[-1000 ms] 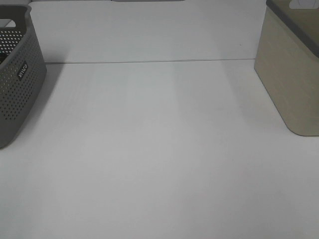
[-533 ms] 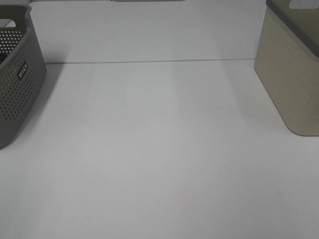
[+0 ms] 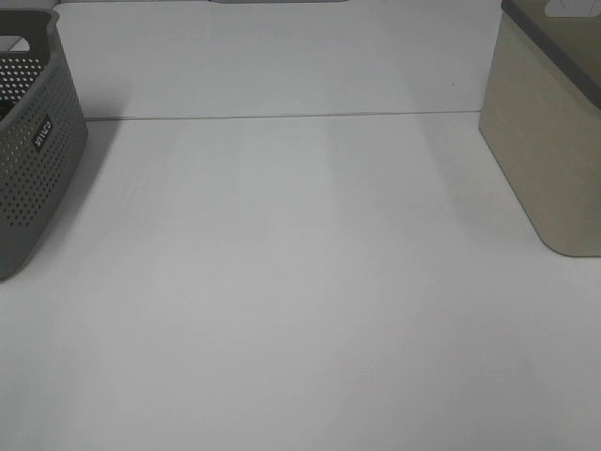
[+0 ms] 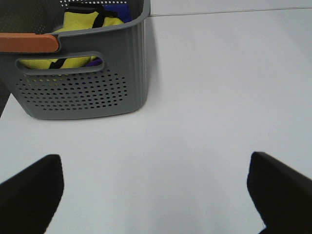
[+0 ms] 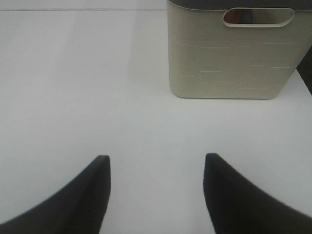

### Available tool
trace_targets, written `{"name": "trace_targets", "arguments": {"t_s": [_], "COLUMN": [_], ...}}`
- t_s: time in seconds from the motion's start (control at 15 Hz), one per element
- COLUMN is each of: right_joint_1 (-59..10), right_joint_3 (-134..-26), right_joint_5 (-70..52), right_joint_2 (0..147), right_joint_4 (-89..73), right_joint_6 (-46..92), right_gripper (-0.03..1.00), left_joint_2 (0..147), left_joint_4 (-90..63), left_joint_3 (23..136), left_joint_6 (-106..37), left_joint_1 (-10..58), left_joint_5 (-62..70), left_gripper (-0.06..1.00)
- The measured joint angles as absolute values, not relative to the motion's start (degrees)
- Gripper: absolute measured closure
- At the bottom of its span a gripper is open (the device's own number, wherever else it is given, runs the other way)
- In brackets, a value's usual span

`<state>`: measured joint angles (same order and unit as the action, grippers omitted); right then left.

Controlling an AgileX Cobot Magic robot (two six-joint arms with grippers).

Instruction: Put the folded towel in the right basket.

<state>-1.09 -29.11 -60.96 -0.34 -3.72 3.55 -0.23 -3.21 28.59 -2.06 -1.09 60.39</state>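
Observation:
The right basket (image 3: 549,141) is beige with a dark rim and stands at the table's right edge; the right wrist view shows it (image 5: 231,58) with a handle slot. I see no folded towel on the table. The grey perforated left basket (image 3: 33,160) holds yellow fabric (image 4: 83,24) and something blue (image 4: 119,9); I cannot tell if either is the towel. My left gripper (image 4: 155,158) is open and empty, short of the grey basket (image 4: 83,87). My right gripper (image 5: 157,158) is open and empty, short of the beige basket. Neither gripper shows in the exterior view.
The white table (image 3: 300,282) runs between the two baskets, with a seam and a white back wall (image 3: 282,56) behind. An orange strip (image 4: 27,43) lies along the grey basket's rim.

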Motion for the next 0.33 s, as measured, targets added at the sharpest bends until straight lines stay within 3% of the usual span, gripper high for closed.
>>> {"name": "trace_targets", "arguments": {"t_s": [0.33], "right_joint_1": [-1.1], "right_joint_3": [-29.1], "right_joint_5": [-61.0], "right_joint_2": [-0.3], "right_joint_4": [-3.7], "right_joint_6": [3.6], "right_gripper": [0.42], "left_joint_2": [-0.2], "left_joint_4": [-3.2], "left_joint_3": [28.6], "left_joint_6": [-2.1], "left_joint_1": [-1.1], "left_joint_5": [60.4], "left_gripper": [-0.03]}}
